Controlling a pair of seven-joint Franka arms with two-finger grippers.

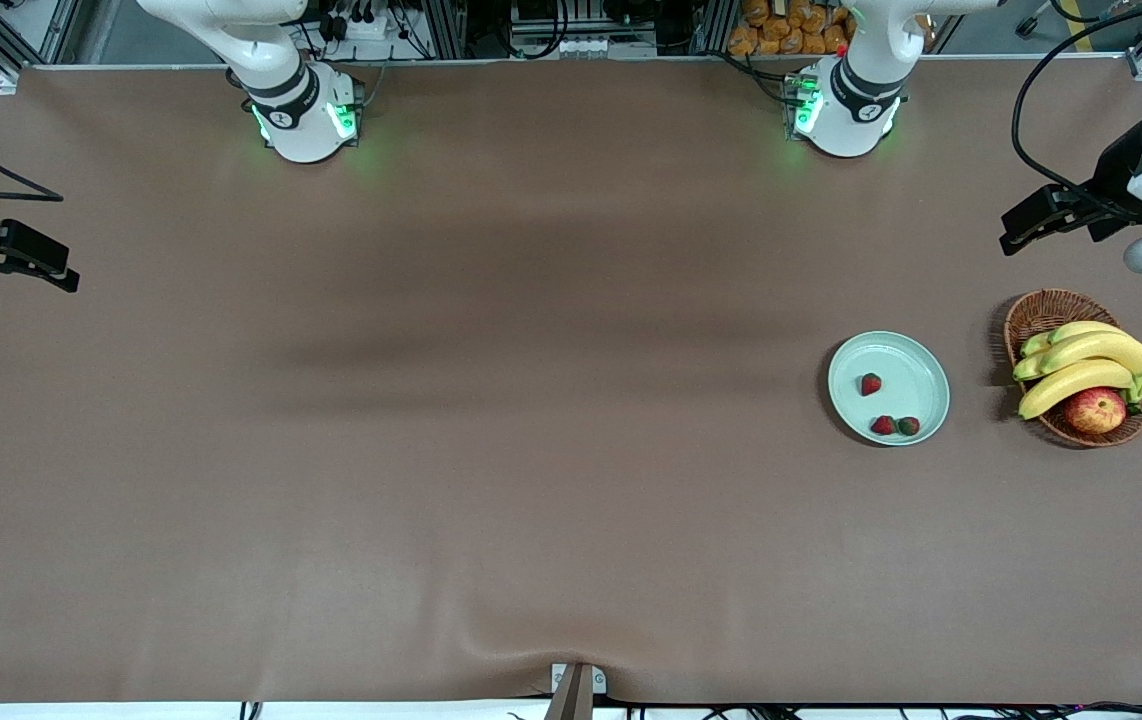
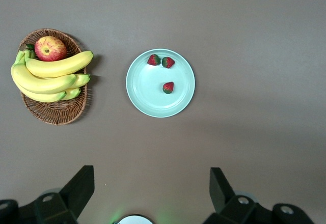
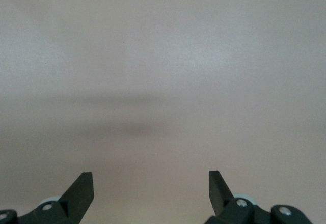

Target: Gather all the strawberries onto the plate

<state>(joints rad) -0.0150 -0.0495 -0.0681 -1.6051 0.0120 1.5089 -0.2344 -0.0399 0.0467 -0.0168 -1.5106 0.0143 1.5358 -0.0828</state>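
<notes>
The table (image 1: 491,450) is covered by a matt brown sheet, smooth but for a shallow wrinkle at its near edge. The plate (image 1: 921,372) is pale mint green with a smooth, glossy glaze-like finish. The strawberries (image 1: 871,384) look dull red with a faintly dimpled skin. The basket (image 1: 1046,312) is rough brown woven wicker. In it, the bananas (image 1: 1091,352) have smooth, slightly shiny yellow skin, and the apple (image 1: 1095,410) looks waxy.

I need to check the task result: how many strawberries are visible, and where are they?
3, all on the plate: one strawberry alone, two strawberries side by side at the rim nearer the front camera. None seems hidden.
</notes>
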